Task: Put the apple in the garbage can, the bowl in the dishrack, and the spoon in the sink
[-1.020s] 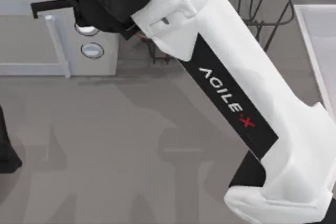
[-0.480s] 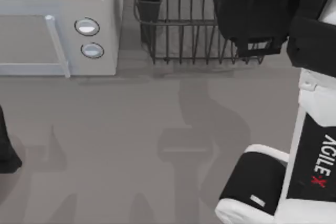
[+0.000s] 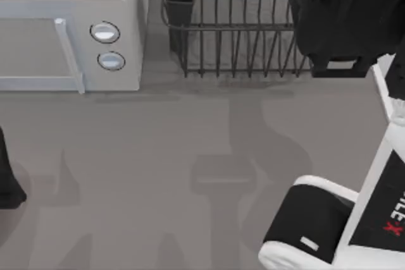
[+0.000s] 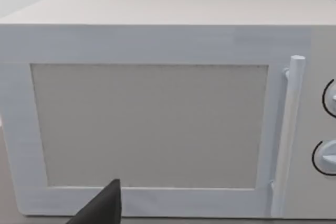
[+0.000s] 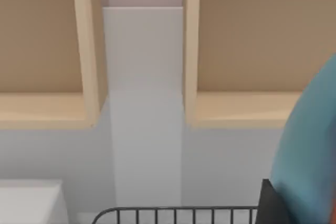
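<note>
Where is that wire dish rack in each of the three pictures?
Top view: the dishrack stands at the top middle, just right of the microwave, with its right end under the right arm.
Left wrist view: this camera faces the microwave's door.
Right wrist view: the dishrack's upper wire runs in front of the pale wall.
Shared landmark: the microwave, in the top and left wrist views.

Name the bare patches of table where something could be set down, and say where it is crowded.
Free: the grey table in front of the microwave and dishrack. Crowded: the right side, under the right arm; the narrow gap between microwave and dishrack.
</note>
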Tool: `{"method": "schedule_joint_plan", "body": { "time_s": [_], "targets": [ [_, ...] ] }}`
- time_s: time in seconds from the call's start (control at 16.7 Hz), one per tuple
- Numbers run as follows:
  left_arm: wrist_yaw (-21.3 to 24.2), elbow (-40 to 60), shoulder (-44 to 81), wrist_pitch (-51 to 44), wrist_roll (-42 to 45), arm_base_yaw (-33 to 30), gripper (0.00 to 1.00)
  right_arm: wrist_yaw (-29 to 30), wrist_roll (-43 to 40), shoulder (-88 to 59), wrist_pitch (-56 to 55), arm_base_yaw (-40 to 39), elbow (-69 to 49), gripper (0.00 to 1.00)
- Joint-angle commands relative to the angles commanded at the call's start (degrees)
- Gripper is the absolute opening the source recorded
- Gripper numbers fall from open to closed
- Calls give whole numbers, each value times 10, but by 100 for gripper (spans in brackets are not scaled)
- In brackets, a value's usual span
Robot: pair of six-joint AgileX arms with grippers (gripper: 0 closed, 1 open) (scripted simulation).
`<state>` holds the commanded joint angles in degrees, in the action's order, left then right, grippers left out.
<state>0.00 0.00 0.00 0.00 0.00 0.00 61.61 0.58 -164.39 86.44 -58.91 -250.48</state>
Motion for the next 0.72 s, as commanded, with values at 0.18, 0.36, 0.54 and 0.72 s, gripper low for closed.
{"method": "schedule_joint_plan", "body": {
  "time_s": [0.18,0.36,0.54,0.72],
  "targets": [
    [0,0,0,0,0,0,100,-10,-1,-19,-15,10,-4,0],
    [0,0,0,0,0,0,100,-41,-2,-77,-63,41,-17,0],
    [0,0,0,0,0,0,100,-84,-5,-157,-131,85,-30,0],
    [0,0,0,0,0,0,100,-135,-7,-245,-207,135,-42,0]
  ]
}}
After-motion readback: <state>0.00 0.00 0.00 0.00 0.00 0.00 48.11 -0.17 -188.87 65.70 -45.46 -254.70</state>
